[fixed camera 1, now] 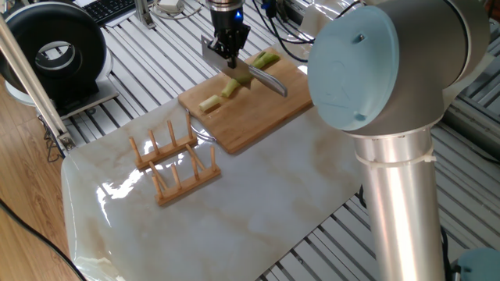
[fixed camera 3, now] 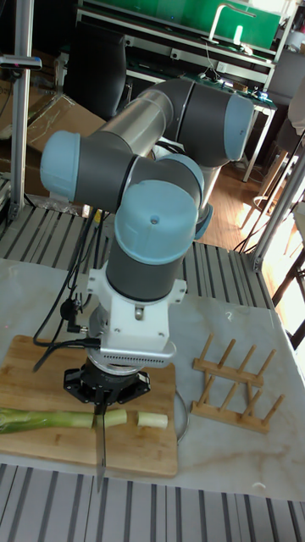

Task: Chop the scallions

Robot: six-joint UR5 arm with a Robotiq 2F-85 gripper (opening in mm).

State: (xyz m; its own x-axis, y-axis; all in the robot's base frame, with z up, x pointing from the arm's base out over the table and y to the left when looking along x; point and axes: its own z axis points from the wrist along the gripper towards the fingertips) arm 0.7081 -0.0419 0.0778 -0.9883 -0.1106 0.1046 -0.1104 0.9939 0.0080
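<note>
On the bamboo cutting board (fixed camera 1: 258, 117) (fixed camera 3: 34, 364) lie the scallions: a long stalk (fixed camera 1: 264, 59) (fixed camera 3: 42, 419) and two short cut segments (fixed camera 1: 229, 88) (fixed camera 1: 208, 102) (fixed camera 3: 115, 417) (fixed camera 3: 153, 420). My gripper (fixed camera 1: 228, 53) (fixed camera 3: 100, 400) is shut on a silver knife (fixed camera 1: 234, 70) (fixed camera 3: 99, 453), whose edge points down. The blade hangs at the gap between the long stalk and the nearest segment. In the fixed view the blade seems slightly above the board. The knife's curved metal handle (fixed camera 1: 272, 82) sticks out to the right.
A wooden peg rack (fixed camera 1: 176, 160) (fixed camera 3: 233, 385) stands on the white marbled sheet (fixed camera 1: 234, 211) in front of the board. A black round device (fixed camera 1: 55, 51) sits at the back left. The arm's big elbow (fixed camera 1: 391, 70) fills the right side.
</note>
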